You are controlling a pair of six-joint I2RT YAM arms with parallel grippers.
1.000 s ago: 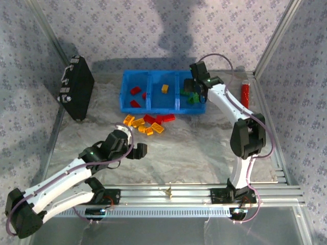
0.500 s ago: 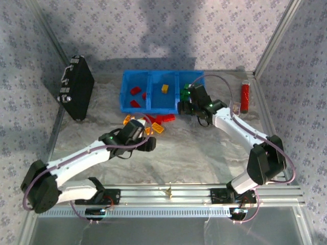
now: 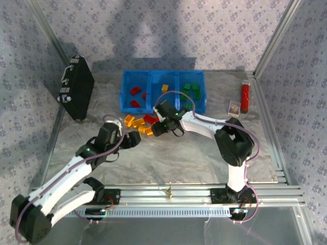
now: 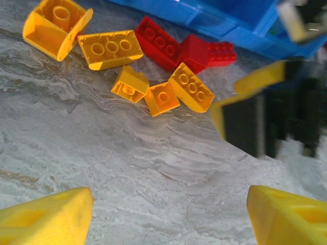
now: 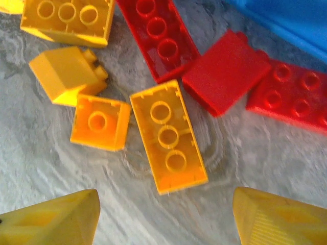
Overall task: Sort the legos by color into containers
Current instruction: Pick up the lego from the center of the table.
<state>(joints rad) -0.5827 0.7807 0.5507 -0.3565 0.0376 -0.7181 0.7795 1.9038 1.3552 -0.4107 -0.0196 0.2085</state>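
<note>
Loose legos in red and yellow-orange lie in a pile just in front of the blue tray. Of its containers, the left one holds red bricks, the middle a yellow one, the right green ones. My right gripper hangs open low over the pile's right end, with an upside-down orange brick just ahead of its yellow fingertips. My left gripper is open over bare table short of the pile, with yellow bricks and red bricks ahead of it.
A black hard case stands at the far left. A red tube and a small card lie right of the tray. In the left wrist view the right gripper shows blurred at the right. Aluminium rails run along the near edge.
My right arm has swung from the tray's right compartment down and left to the loose pile. My left arm reached toward the pile, then drew back a little toward the left.
</note>
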